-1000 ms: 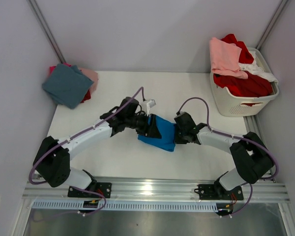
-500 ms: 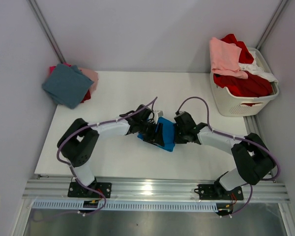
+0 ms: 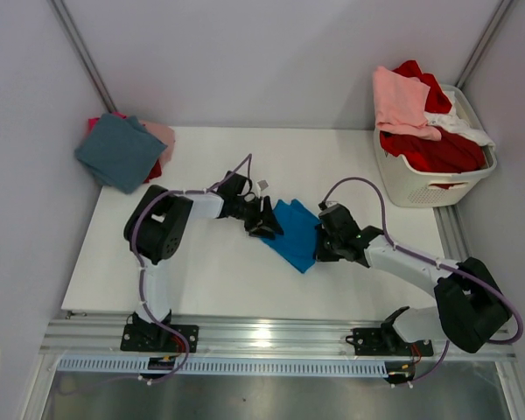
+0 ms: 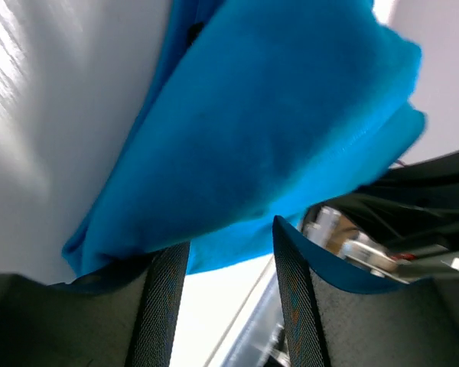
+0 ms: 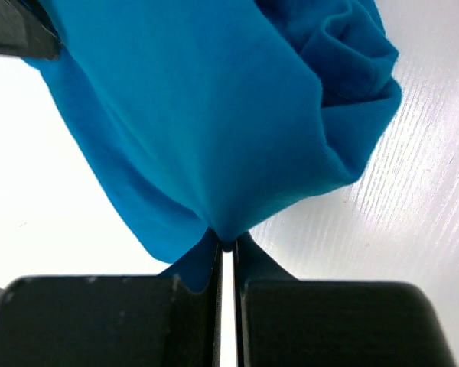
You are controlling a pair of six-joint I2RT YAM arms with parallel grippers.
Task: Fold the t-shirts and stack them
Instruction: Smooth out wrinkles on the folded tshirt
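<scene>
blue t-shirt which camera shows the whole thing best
The top external view: the blue t-shirt shows nearly whole, lying on the table. The right wrist view shows only a broad part, its edge pinched in the right gripper; the left wrist view, a close-up fold by the left gripper.

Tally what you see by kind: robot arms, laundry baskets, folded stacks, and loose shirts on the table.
Robot arms: 2, left arm, right arm
Baskets: 1, white laundry basket
Stacks: 1, folded shirt stack
Loose shirts: 1, blue t-shirt
Total: 5
</scene>
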